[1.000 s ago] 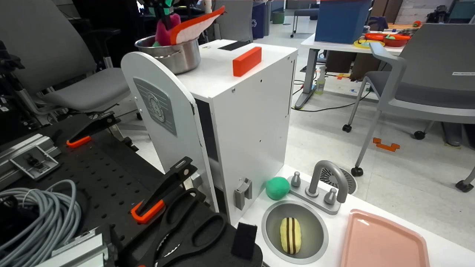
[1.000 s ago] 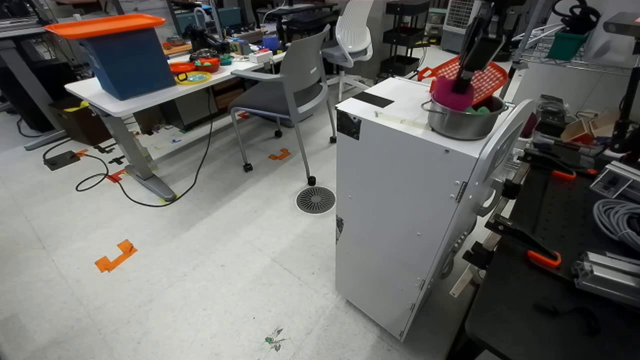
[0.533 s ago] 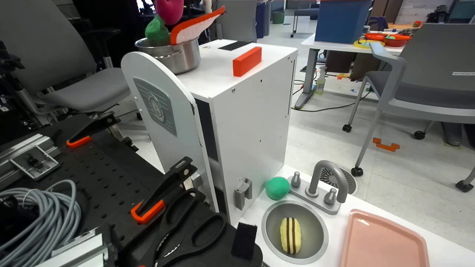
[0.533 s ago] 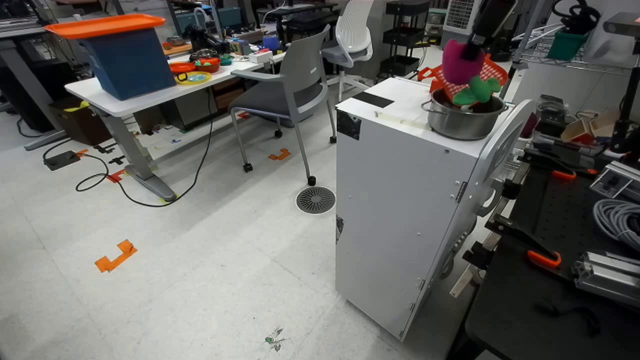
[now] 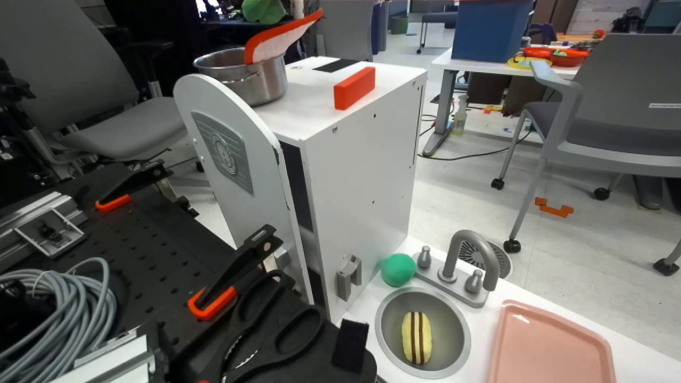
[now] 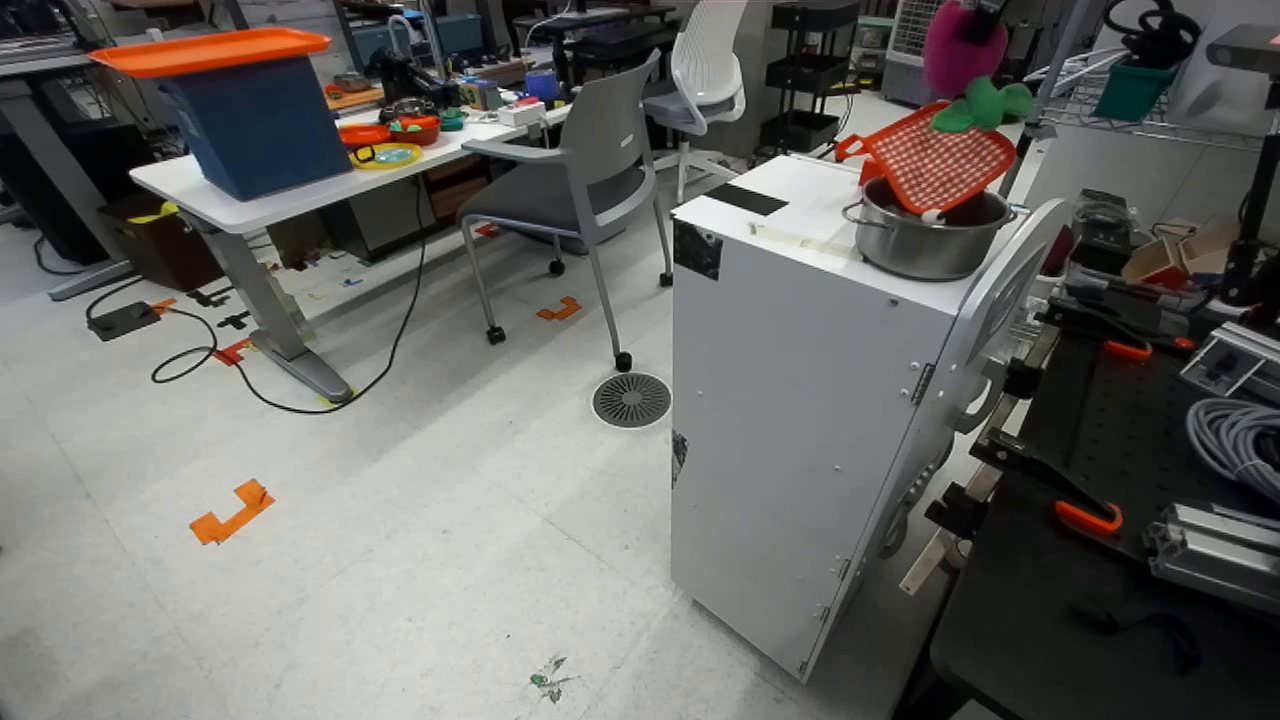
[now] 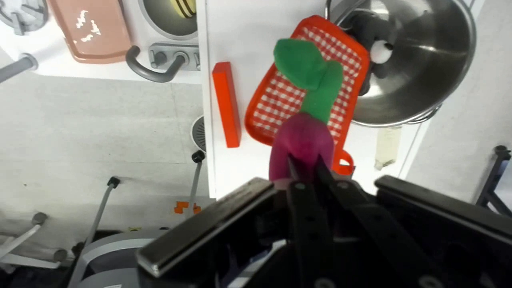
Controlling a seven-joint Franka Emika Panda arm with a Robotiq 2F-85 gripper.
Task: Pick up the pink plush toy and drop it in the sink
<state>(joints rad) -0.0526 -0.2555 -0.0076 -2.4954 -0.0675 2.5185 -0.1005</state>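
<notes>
The pink plush toy (image 7: 302, 136) is a magenta lump with green leaves. It also hangs in an exterior view (image 6: 960, 50); in an exterior view only its green leaves (image 5: 264, 9) show at the top edge. My gripper (image 7: 306, 162) is shut on its magenta end, fingertips pressed into it. The gripper's tips show at the top of an exterior view (image 6: 985, 20). The toy hangs above the white cabinet, near the metal pot. The sink (image 5: 452, 330) is a grey round basin with an arched faucet, lower than the cabinet top; it partly shows in the wrist view (image 7: 158, 20).
The metal pot (image 6: 925, 245) stands on the white cabinet (image 5: 362, 159) with a red checkered mitt (image 6: 930, 155) leaning out. A grey plush (image 7: 370, 32) lies inside. A red block (image 5: 355, 88) is on the cabinet. A striped yellow toy (image 5: 416, 338) lies in the sink, beside a pink tray (image 5: 553, 346).
The gripper has lifted the pink plush toy up out of the pot, clear of its rim. The leaves moved from inside the pot to above the mitt. The pot and mitt stayed put.
</notes>
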